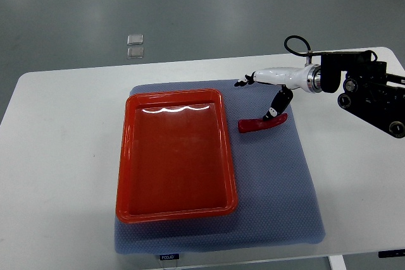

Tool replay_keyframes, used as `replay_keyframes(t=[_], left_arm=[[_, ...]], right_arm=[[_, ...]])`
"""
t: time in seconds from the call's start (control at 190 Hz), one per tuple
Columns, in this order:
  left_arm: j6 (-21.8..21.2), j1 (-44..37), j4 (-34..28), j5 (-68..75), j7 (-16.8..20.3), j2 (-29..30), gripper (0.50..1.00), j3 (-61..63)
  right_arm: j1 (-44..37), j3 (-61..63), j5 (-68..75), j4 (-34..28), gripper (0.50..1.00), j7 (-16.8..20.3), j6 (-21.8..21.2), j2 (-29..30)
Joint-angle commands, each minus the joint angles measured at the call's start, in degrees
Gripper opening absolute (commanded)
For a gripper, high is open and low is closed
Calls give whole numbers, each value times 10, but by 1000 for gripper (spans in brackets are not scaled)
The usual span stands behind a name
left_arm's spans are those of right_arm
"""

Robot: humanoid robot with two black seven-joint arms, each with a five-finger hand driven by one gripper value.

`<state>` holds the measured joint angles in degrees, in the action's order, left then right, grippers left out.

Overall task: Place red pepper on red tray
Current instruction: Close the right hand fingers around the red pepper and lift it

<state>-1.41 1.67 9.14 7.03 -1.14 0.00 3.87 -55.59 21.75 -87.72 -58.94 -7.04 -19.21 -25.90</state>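
We see a white table (57, 156) bearing a blue mat (278, 188). On the mat, well to the left of our right hand (269, 90), lies the empty red tray (123, 175). The red pepper (261, 122) lies directly under the hand, whose spread fingers (278, 104) hover over it without yet closing.

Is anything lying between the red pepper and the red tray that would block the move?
Nothing visible does. The red pepper lies on the blue mat just right of the red tray, with only bare mat between them. The right robot hand is already at the pepper's right end, and the tray looks empty.
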Motion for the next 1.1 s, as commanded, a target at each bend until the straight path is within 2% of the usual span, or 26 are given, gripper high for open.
replay_keyframes(t=[0.0,0.137,0.463,0.621,0.799,0.847,0.999,1.094], left_arm=[[0,0,0,0,0,0,1000,0],[0,0,0,0,0,0,1000,0],[0,0,0,0,0,0,1000,0],[0,0,0,0,0,0,1000,0],[0,0,0,0,0,0,1000,0],[0,0,0,0,0,0,1000,0],[0,0,0,0,0,0,1000,0],[0,0,0,0,0,0,1000,0]], right_arm=[[14,-3,-3,-5,921,1,1,-2],[40,-3,-15,-5,921,2,5,5],[62,-3,-18,14,901,6,63,10],[65,-3,-18,21,801,6,72,10],[66,-3,-19,21,754,7,72,10],[67,-3,-19,21,719,6,72,12],[67,-7,-19,21,656,6,69,15],[65,-14,-19,21,639,6,70,15]])
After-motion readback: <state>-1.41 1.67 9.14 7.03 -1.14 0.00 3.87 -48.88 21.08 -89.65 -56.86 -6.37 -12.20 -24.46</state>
